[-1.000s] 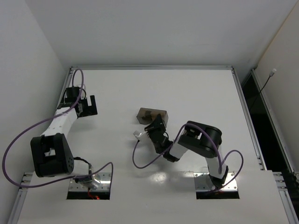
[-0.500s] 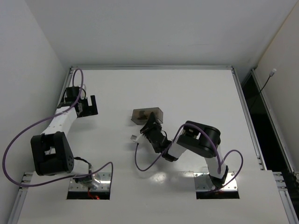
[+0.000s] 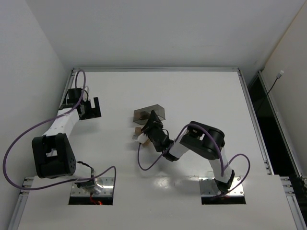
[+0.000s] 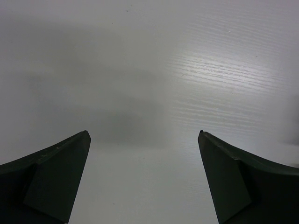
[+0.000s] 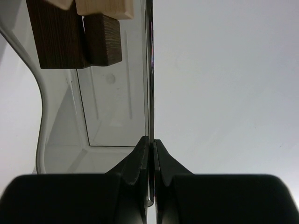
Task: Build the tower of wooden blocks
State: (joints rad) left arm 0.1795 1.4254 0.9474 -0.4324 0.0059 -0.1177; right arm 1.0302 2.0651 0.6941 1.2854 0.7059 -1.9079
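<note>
The worktop (image 3: pixel 201 91) is white and flat, with plain white walls on three sides.

From above, the left arm (image 3: pixel 61 125) reaches up along the left side. The left pincer (image 3: pixel 90 107) is spread wide and has nothing in it. It is far from the middle of the worktop. The right arm (image 3: pixel 201 141) bends in from the right and stretches toward the middle. The right pincer (image 3: pixel 147 124) is clamped onto the grey container (image 3: pixel 152 113). The container looks tipped. The wood blocks (image 3: pixel 138 130) show as a small tan and brown bit just beside the right pincer, on its left side. A little white thing (image 3: pixel 140 139) sits just below them. It is too small to tell what it is.

The left wrist camera shows only the worktop (image 4: pixel 187 70). The two dark fingers (image 4: pixel 56 177) of the left pincer (image 4: pixel 143 135) stand far apart at the bottom corners, with bare white between them.

The right wrist camera shows the right pincer (image 5: pixel 150 142) squeezed tight on the thin edge of one wall of the grey container (image 5: pixel 112 107). That wall runs straight up the middle of the view. To the left you can see through the grey plastic. At the top left are the wood blocks (image 5: pixel 60 37): two dark brown ones side by side and touching, with a light tan block (image 5: pixel 103 7) against their tops. I cannot tell if they are inside the container or just behind it. To the right is the white worktop (image 5: pixel 224 84).
</note>
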